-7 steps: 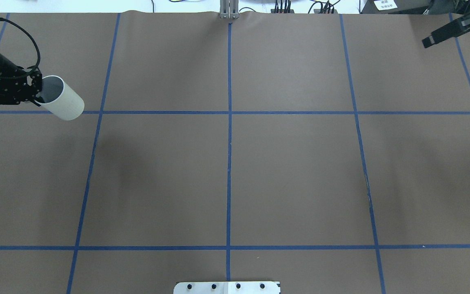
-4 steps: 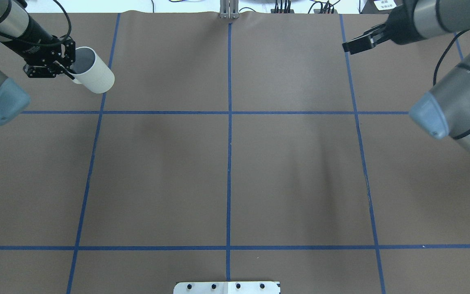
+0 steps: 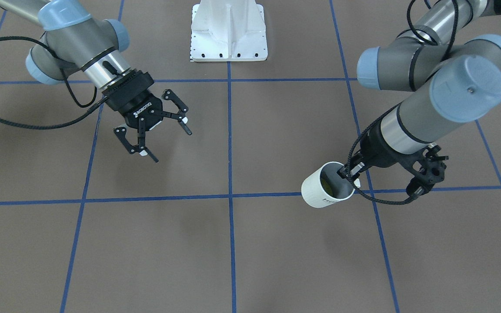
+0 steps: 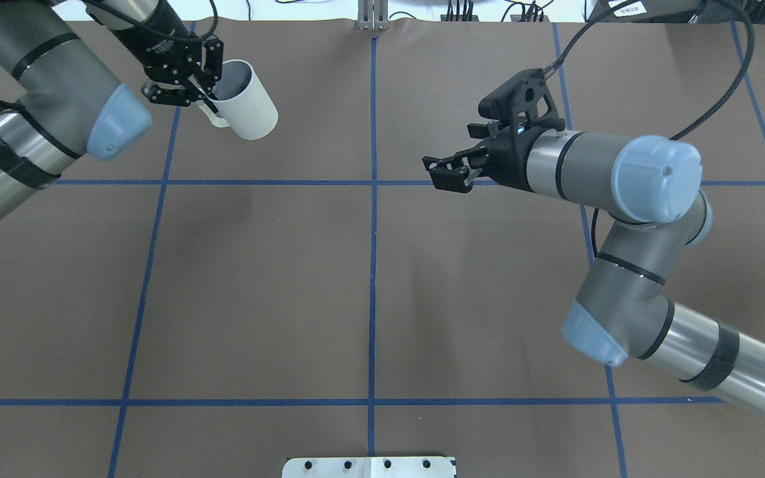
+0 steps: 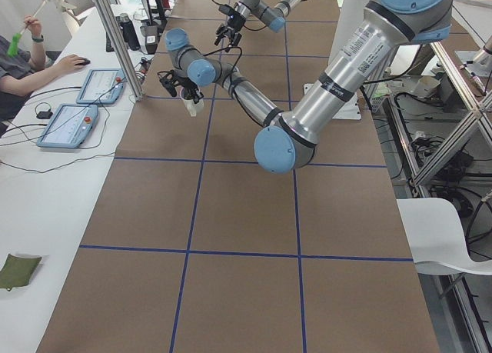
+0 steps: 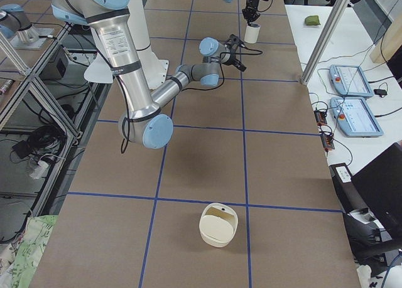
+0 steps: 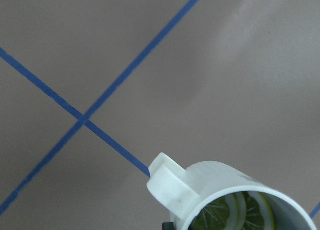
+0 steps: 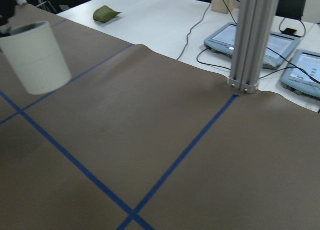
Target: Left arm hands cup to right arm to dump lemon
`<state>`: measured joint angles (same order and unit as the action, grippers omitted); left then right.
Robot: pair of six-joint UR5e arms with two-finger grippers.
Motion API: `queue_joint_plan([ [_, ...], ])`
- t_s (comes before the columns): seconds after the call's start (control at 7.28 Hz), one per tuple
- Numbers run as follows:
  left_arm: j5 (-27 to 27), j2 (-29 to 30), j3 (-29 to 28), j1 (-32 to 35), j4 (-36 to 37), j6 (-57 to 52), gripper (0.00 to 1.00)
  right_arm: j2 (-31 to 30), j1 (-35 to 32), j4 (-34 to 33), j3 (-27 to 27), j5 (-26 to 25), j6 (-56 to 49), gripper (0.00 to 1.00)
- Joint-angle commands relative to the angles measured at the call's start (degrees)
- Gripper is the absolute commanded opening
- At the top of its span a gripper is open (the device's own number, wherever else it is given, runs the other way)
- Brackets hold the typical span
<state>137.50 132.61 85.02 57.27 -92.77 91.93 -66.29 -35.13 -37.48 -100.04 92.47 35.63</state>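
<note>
Two claws angled over the table (image 3: pixel 276 243), left claw (image 3: pixel 349 172) clamped on cup (image 3: pixel 320 196) rim, lemon (image 7: pixel 235 213) inside, right claw (image 3: pixel 171 145) spread apart.

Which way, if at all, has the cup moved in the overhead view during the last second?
Yes. The cup, held by the left gripper, has crossed the left blue tape line toward the table's middle and far edge.

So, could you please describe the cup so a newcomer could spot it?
On the brown table with blue grid lines, follow the left arm to its fingers. They pinch the rim of the cup: white, handled, held aloft, lemon inside.
</note>
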Motion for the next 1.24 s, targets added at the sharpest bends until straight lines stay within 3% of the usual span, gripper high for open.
queue_joint_plan([
  [0.0,2.2,4.9,-1.8,-3.1,0.0,1.5,0.0,1.8,6.2,1.1,0.3,-6.7,-0.7,0.99],
  [0.14,5.6,6.2,-2.7,-4.2,0.0,1.1,0.0,2.0,7.3,0.7,0.3,-7.9,-2.0,0.99],
  [0.27,9.4,8.2,-4.6,-4.4,-0.3,1.1,0.0,3.6,7.4,-3.6,0.0,-8.0,-3.4,0.99],
  [0.41,9.5,9.3,-4.7,-6.4,0.0,1.7,0.0,5.7,8.0,-8.4,-0.1,-9.4,-4.9,0.99],
  [1.1,9.5,9.8,-4.2,-7.7,0.2,1.9,0.0,6.0,10.0,-9.1,0.3,-11.8,-5.0,0.99],
])
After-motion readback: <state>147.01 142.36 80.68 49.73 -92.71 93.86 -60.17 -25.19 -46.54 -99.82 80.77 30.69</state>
